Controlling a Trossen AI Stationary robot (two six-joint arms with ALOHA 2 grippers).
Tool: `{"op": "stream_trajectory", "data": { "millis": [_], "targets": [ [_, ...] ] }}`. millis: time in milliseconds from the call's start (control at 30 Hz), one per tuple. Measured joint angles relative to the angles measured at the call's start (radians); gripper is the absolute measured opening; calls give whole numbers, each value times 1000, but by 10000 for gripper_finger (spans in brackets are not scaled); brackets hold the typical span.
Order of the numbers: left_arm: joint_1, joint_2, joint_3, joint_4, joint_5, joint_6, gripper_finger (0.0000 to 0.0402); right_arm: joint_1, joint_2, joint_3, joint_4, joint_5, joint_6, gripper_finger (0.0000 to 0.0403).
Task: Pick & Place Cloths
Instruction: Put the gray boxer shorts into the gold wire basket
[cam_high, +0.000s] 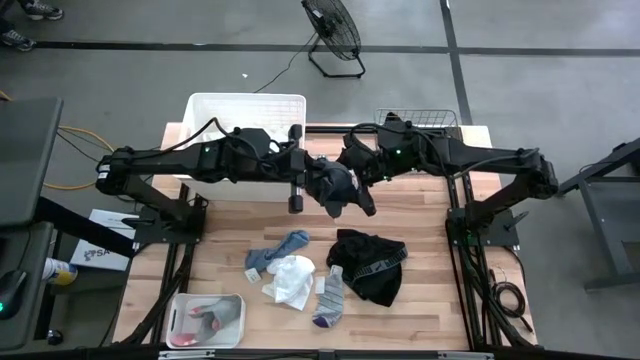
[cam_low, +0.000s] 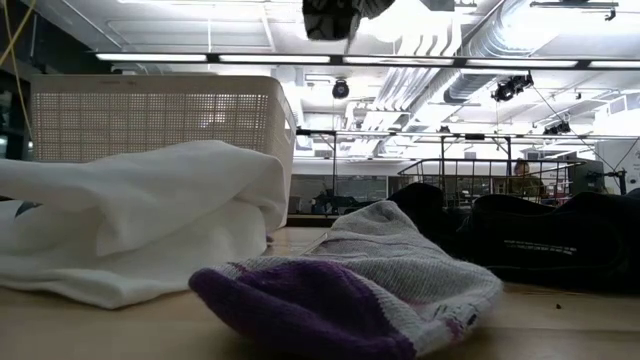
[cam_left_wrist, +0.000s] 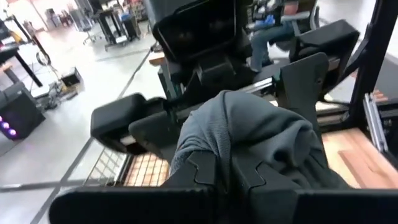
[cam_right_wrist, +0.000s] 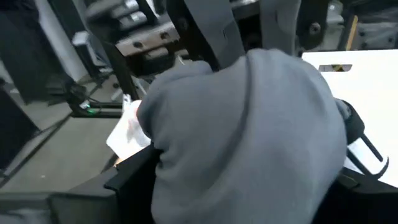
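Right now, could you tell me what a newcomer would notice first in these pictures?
Both arms meet in mid-air above the table's middle, the left gripper holding one dark grey cloth, the right gripper up against it. Below, nearer the front edge, lie a white cloth, a blue sock, a purple-toed sock and a black garment.

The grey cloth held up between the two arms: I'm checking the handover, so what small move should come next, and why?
That depends on the right gripper: if it hasn't closed on the cloth yet, it should; if it has, the left gripper should let go. Both grippers meet at the grey cloth, lifted above the table, and the wire basket sits at the right arm's back corner. The left gripper holds it; whether the right one actually grips it is unclear.
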Motion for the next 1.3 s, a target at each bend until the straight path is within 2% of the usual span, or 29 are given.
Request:
{"op": "stream_trajectory", "data": {
  "millis": [167,300,467,667,900,1200,1300],
  "targets": [
    [0,0,0,14,1,12,3,5,8,1,21,-18,20,281],
    [0,0,0,18,1,13,3,5,7,1,23,-20,27,246],
    [0,0,0,18,3,14,3,4,7,0,15,-19,27,167],
    [0,0,0,1,0,8,14,4,7,0,-27,-18,25,50],
    [-2,0,0,-15,-7,-7,90,5,7,0,-56,0,32,42],
    [-2,-21,1,-19,-15,-68,236,5,-16,0,-87,15,34,42],
    [-1,-38,2,-39,-46,-79,268,1,-22,-1,-119,31,34,42]
  ]
}}
